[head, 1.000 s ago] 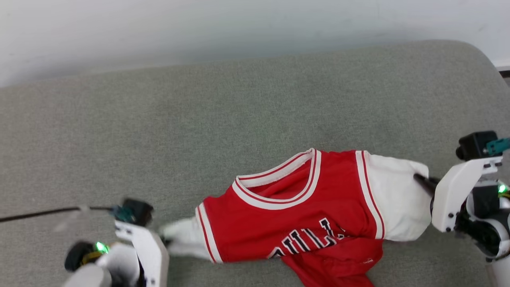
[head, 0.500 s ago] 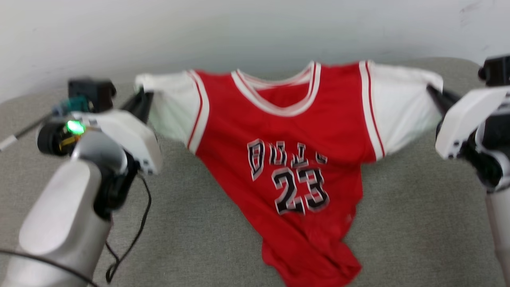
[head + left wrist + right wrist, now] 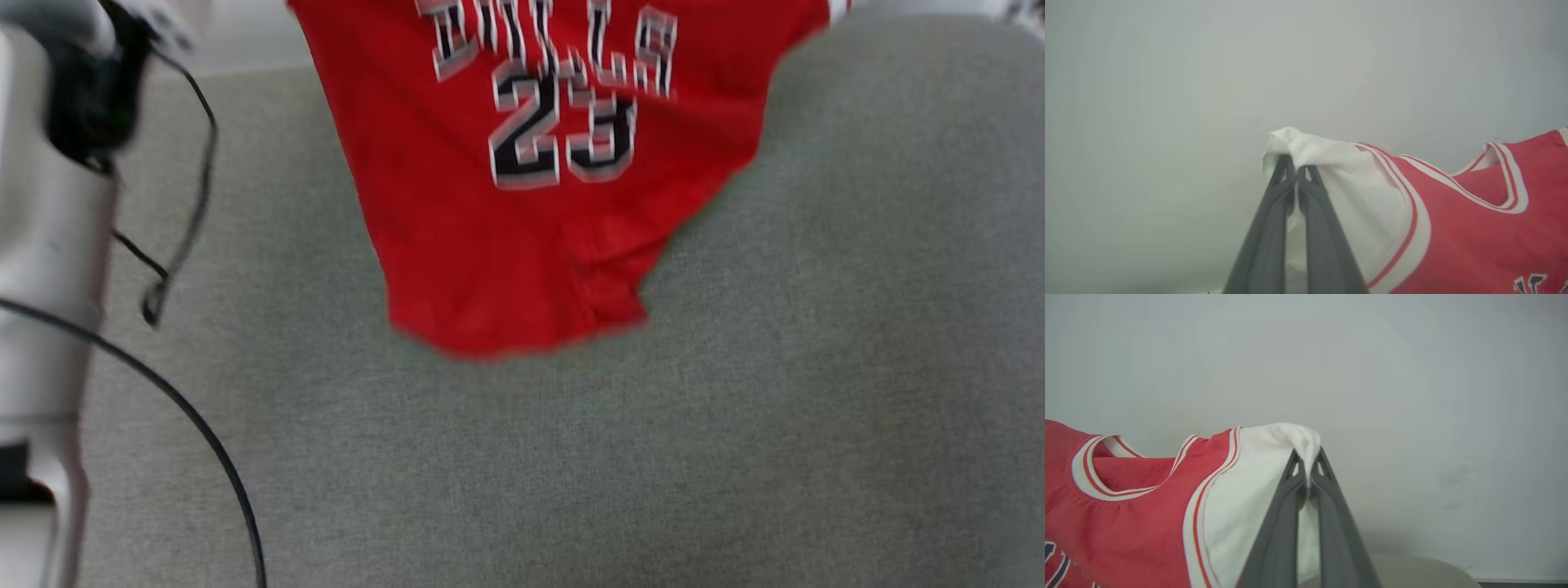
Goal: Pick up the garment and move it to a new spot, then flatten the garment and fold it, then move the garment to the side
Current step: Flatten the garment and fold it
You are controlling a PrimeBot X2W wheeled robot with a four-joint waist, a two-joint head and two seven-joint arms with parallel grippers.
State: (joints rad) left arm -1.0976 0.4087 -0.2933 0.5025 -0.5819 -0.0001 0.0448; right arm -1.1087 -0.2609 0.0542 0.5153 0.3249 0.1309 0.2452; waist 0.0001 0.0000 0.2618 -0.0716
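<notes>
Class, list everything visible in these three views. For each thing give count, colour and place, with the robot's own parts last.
jersey: one, red with white sleeves and black 23, hanging over the cushion
cushion: one, grey fabric, below the jersey
wall: one, white, behind the jersey
cables: two, black, head view's left
left forearm: one, pale, head view's left edge
left gripper: one, dark grey, shut on one white sleeve
right gripper: one, dark grey, shut on the other sleeve
</notes>
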